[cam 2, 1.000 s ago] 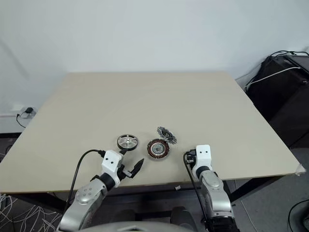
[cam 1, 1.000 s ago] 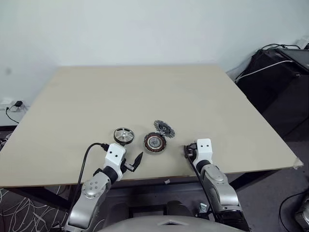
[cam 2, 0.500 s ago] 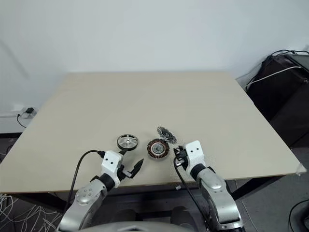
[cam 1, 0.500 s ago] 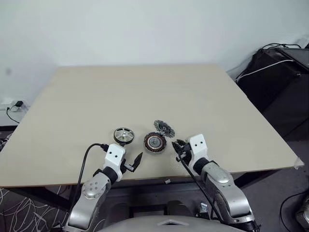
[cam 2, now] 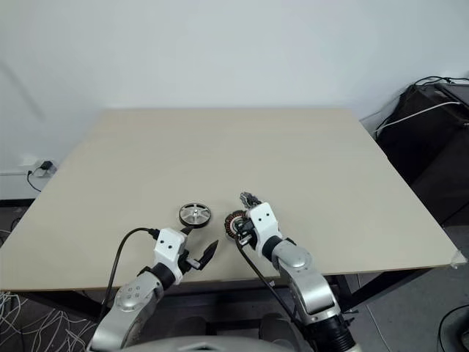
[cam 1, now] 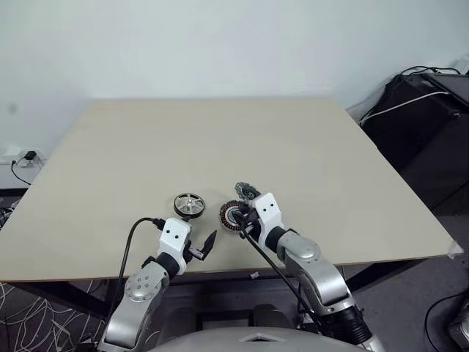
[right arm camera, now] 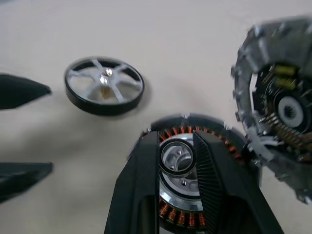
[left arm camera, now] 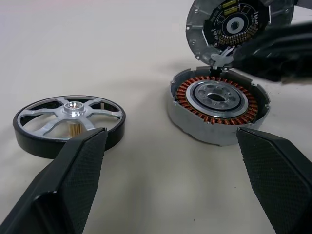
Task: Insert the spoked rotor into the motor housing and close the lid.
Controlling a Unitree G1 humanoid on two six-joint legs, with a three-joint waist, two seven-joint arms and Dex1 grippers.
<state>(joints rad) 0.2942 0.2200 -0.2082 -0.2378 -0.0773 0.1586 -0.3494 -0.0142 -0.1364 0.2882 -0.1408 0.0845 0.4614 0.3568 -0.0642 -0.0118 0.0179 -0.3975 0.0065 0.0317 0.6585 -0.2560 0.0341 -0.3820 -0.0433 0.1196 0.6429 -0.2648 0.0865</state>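
- right gripper [right arm camera: 178, 161] swung in from the table's near edge, now over the motor housing [left arm camera: 218, 108], fingers pinching a small metal ring [right arm camera: 176, 157]
- lid [left arm camera: 229, 28] propped just beyond it
- left gripper [cam 1: 200, 245] idle, spread wide; spoked rotor [left arm camera: 68, 122] just ahead, untouched
- rotor insertion not started

Pale beige table [cam 1: 220, 139] with a smooth matte top, standing close to a plain white wall [cam 1: 220, 44]. Even, soft light over the whole surface, without hard shadows. At the left, low on the wall, a white power socket [cam 1: 13, 157] with a black plug and cable. Below it, on the floor, a tangle of white cables [cam 1: 29, 323]. At the right, dark black equipment [cam 1: 425, 110] with white and black cables across the top. Grey floor [cam 1: 432, 293] under the right corner.
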